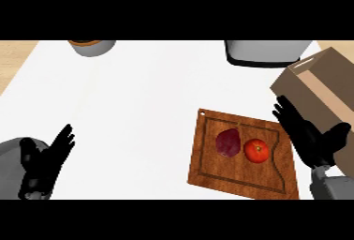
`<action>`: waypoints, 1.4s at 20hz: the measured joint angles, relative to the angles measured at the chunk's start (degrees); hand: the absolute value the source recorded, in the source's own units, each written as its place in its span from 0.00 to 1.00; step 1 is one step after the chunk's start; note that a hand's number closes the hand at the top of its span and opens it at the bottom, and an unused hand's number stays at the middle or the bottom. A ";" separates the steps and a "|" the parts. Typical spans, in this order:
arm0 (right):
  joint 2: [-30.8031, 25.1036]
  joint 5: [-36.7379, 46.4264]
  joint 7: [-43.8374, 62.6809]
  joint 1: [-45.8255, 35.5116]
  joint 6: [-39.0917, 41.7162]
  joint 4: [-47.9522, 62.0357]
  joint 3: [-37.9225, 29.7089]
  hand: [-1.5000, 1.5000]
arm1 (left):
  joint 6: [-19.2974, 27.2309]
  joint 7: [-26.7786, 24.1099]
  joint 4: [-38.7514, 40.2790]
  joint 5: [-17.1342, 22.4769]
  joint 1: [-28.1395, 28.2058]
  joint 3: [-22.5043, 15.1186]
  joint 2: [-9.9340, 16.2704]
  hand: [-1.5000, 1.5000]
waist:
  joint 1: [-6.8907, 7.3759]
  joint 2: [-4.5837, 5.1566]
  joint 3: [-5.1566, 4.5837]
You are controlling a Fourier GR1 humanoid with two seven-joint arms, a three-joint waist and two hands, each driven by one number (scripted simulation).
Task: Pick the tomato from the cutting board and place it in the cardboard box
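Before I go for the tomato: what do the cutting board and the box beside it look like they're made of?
The cutting board looks like dark reddish-brown wood: streaky grain, a groove running near its edges, a small hole at one corner, slight sheen. The box looks like plain cardboard: flat matte tan faces, lighter along the open top's edge. The tomato is glossy red, with a small highlight.

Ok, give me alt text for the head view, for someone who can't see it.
A red tomato lies beside a purple vegetable on a wooden cutting board, untouched. The open right hand hovers between board and cardboard box; the open left hand is at lower left.
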 measured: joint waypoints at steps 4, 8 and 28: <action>-2.15 -1.54 -3.66 0.57 -2.02 0.42 -6.86 1.00 | 2.04 -2.81 -3.91 -0.04 -1.12 1.56 -1.50 0.50 | -1.67 0.43 0.33; -8.93 3.09 -6.71 3.34 -6.37 2.41 -12.29 1.00 | 3.83 -4.64 -8.60 0.91 -4.56 2.90 -3.23 0.50 | -2.99 0.57 0.18; -29.53 15.20 0.22 12.03 6.24 -12.74 -8.10 0.00 | 7.85 0.07 -16.97 -1.06 -9.19 1.54 -6.81 0.50 | -2.30 0.88 0.23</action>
